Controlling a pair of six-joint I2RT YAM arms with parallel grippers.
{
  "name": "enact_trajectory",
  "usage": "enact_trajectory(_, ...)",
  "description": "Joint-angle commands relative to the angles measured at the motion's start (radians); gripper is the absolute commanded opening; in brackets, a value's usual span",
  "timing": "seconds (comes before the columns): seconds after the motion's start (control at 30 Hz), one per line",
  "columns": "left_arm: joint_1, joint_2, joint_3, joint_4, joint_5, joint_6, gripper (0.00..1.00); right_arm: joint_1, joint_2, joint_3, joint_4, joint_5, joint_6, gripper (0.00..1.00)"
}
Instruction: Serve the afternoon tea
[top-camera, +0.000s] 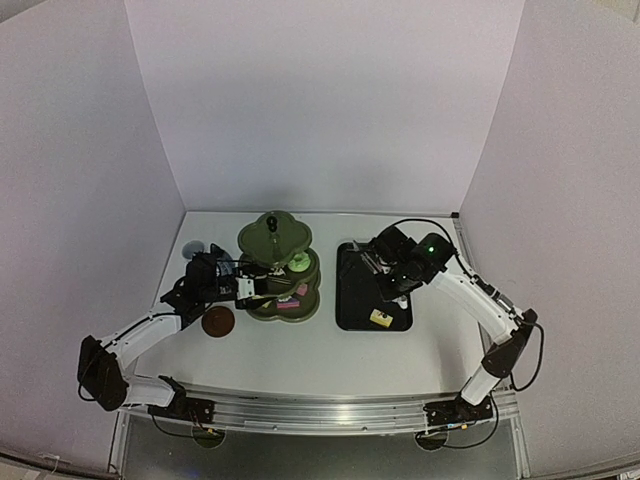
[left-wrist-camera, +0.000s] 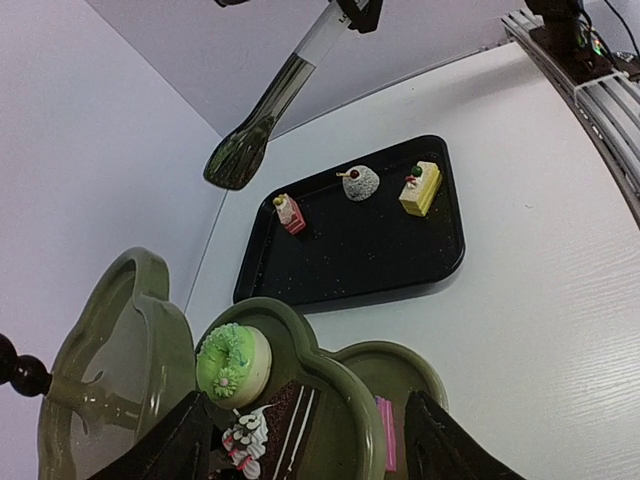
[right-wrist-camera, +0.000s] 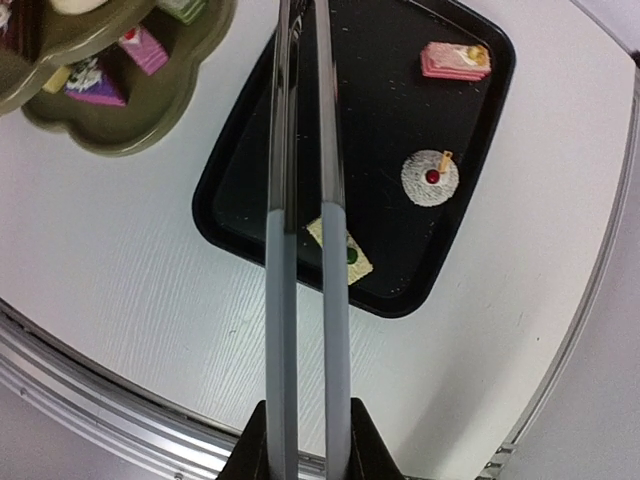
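Partly served, with several cakes (left-wrist-camera: 233, 360) on the olive-green stand (left-wrist-camera: 120, 330), three more on the black tray (left-wrist-camera: 350, 250), right fingers (right-wrist-camera: 252, 445) clamped on tongs (right-wrist-camera: 283, 250), left fingers (left-wrist-camera: 180, 445) open.

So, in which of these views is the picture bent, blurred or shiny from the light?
Top view: the wide lens bends the straight front rail into a curve. Left wrist view: bright glare on the glossy stand and on the tongs, while the tray is sharp. Right wrist view: the tongs, close to the lens, look slightly soft and mirror the dark tray.
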Motion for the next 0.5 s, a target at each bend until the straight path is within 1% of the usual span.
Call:
enact_trajectory(0.0,-0.001,-0.091,-0.032,-0.078,-0.074,-0.144,0.67,-0.095,-0.099,-0.087,-0.017,0.052,0.163,0.14)
enact_trajectory(0.2,0.000,-0.203,-0.106,-0.102,-0.180,-0.326,0.68,-0.116,-0.164,-0.238,-0.022,0.026,0.288,0.16)
enact_trajectory(0.33,0.000,-0.251,-0.152,-0.101,-0.213,-0.394,0.69,-0.121,-0.174,-0.304,-0.020,0.021,0.322,0.16)
enact_trajectory(0.47,0.000,-0.268,-0.174,-0.095,-0.232,-0.421,0.69,-0.124,-0.177,-0.338,-0.020,-0.006,0.345,0.16)
